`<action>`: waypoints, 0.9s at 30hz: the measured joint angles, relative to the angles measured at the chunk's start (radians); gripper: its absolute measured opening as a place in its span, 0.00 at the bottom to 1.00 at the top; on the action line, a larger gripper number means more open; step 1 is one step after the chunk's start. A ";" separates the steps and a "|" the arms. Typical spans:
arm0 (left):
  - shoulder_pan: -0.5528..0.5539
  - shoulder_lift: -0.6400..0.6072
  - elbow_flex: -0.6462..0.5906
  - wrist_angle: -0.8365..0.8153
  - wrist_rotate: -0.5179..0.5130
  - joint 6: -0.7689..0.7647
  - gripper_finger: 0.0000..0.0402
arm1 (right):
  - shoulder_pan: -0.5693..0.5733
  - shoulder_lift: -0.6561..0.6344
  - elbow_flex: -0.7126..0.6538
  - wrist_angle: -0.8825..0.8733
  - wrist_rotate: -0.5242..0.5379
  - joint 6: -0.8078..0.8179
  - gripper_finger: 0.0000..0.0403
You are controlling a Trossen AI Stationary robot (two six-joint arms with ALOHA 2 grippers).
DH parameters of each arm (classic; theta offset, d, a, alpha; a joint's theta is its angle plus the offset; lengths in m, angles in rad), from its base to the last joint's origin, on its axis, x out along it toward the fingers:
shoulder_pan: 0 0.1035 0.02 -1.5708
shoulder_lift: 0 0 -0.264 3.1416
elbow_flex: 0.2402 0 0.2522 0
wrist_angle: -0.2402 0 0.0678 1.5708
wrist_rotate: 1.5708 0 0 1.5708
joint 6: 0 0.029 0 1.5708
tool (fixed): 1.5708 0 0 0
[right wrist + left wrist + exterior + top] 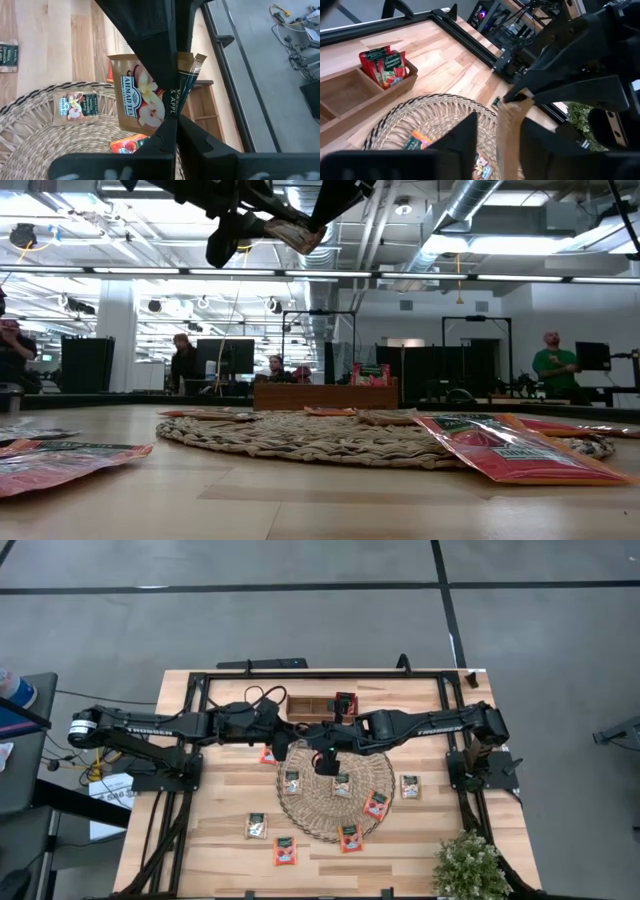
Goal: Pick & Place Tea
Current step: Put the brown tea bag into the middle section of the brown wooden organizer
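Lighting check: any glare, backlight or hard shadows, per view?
Low view: ceiling strip lights backlight the arms into silhouettes. High view: even light, only soft shadow on the round woven mat. Right wrist view: no glare on the beige tea packet in the right gripper.

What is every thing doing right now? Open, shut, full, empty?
Right hand: shut on a beige tea packet, above the mat.
Left hand: open, one finger on each side of that packet.
Wooden tray: red packets standing in one end compartment, next compartment empty.
Woven mat: flat, several packets lying on it.
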 joint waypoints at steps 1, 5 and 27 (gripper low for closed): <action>0.000 0.000 0.000 0.004 0.006 0.008 0.20 | 0.000 0.000 0.000 0.001 0.000 0.000 0.00; 0.000 0.000 0.000 0.025 0.031 0.045 0.03 | 0.000 0.000 0.000 0.006 0.000 0.000 0.00; -0.003 0.000 0.000 0.003 0.044 0.071 0.00 | -0.013 -0.004 0.000 -0.044 -0.056 -0.018 0.34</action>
